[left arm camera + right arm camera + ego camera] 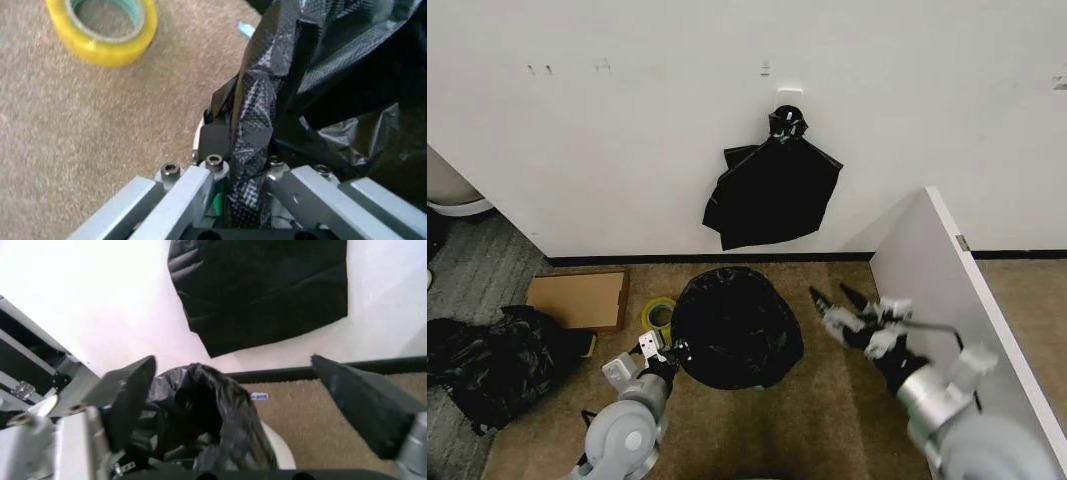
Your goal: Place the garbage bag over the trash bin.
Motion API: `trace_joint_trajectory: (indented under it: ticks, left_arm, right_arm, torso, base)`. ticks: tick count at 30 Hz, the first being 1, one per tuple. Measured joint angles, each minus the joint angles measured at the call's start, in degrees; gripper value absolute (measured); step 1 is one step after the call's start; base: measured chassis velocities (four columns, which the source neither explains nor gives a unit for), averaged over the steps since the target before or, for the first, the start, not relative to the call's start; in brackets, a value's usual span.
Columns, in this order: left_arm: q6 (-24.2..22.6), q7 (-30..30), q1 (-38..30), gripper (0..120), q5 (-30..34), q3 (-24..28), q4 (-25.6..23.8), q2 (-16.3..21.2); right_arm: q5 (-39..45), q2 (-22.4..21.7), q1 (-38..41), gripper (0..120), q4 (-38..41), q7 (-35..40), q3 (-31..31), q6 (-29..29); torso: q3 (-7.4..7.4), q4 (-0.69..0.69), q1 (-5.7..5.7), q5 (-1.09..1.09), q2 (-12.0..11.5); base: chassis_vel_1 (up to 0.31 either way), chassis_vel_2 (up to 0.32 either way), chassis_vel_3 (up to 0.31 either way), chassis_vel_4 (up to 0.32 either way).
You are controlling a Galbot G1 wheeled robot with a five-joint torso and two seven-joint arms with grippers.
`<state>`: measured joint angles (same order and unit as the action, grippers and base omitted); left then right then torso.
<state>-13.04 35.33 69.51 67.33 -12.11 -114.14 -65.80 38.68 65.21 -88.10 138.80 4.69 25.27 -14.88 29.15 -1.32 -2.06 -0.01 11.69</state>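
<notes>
The garbage bag (737, 325), glossy wrinkled black film, drapes over the trash bin on the carpet and hides most of it. A patch of the bin's cream-white side (280, 449) shows below the film in the right wrist view. My left gripper (663, 350) is at the bag's left edge, shut on a fold of the film (250, 150). My right gripper (832, 296) hovers just right of the bag, open, with nothing between its fingers (130, 400); the bag (200, 410) lies ahead of it.
A bunch of black bags (772, 190) hangs from a wall hook above the bin. A yellow tape roll (659, 313), a flat cardboard box (577, 298) and a lumpy black heap (487, 365) lie to the left. A white partition (937, 270) stands at right.
</notes>
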Motion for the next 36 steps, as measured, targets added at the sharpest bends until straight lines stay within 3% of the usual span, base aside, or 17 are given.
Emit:
trace_joint_trajectory:
  ticks: [2,5,17,20,26,29,32,34,36]
  left_arm:
    - [-0.22,0.81,-0.82,0,-0.01,0.18,0.61,-0.40]
    - [-0.24,0.84,-1.28,2,-0.41,0.22,0.89,-0.37]
    - [-0.25,-1.38,-1.27,50,-0.72,-0.49,-0.53,0.30]
    - [-0.17,-1.86,-1.20,53,-0.88,-0.64,-0.78,0.43]
    - [0.38,-4.95,-0.18,82,-4.38,-1.07,-3.22,1.42]
    - [0.44,-5.69,0.39,88,-5.22,-1.20,-4.12,1.93]
    - [1.34,-7.79,1.52,98,-8.74,-1.35,-5.51,2.64]
    - [2.11,-8.51,1.93,99,-10.52,-1.35,-5.83,2.75]
    - [6.27,-11.46,3.49,100,-19.30,-1.35,-6.27,2.95]
  right_arm:
    - [-0.54,0.50,-0.48,98,0.00,0.15,-0.39,0.20]
    - [-0.67,0.63,-0.53,100,0.00,0.15,-0.41,0.22]
    - [-1.59,0.98,0.02,100,-0.15,-0.35,-2.93,-0.12]
    - [-1.62,1.12,-0.04,100,-0.12,-0.50,-3.12,-0.18]
    - [-1.96,1.71,-0.25,100,-0.21,-1.33,-3.65,-0.35]
    - [-1.94,1.86,-0.02,100,-0.20,-1.53,-3.82,-0.60]
    - [-2.09,2.24,0.41,100,-0.38,-1.57,-3.81,-0.29]
    - [-2.61,2.41,0.49,100,-0.72,-1.58,-3.73,0.23]
    - [-6.34,3.00,0.55,100,-2.03,-1.57,-3.57,2.92]
  torso:
    - [0.00,0.00,0.00,0.00,0.00]
    - [0.00,0.00,0.00,0.00,0.00]
    - [0.01,0.00,-0.01,0.00,0.00]
    - [0.01,0.00,-0.01,0.00,0.00]
    - [0.01,0.00,-0.01,0.00,0.00]
    - [0.01,0.00,-0.01,0.00,0.00]
    - [0.01,0.00,-0.01,0.00,0.00]
    - [0.01,0.00,-0.01,0.00,0.00]
    - [0.01,0.00,-0.01,0.01,0.00]
  base:
    - [0.000,0.000,0.000,0.000]
    - [0.000,0.000,0.000,0.000]
    - [0.000,0.000,0.000,0.000]
    - [0.000,0.000,0.000,0.000]
    - [0.000,0.000,0.000,0.000]
    - [0.000,0.000,0.000,0.000]
    - [0.000,0.000,0.000,0.000]
    - [0.000,0.000,0.000,0.000]
    - [0.000,0.000,0.000,0.000]
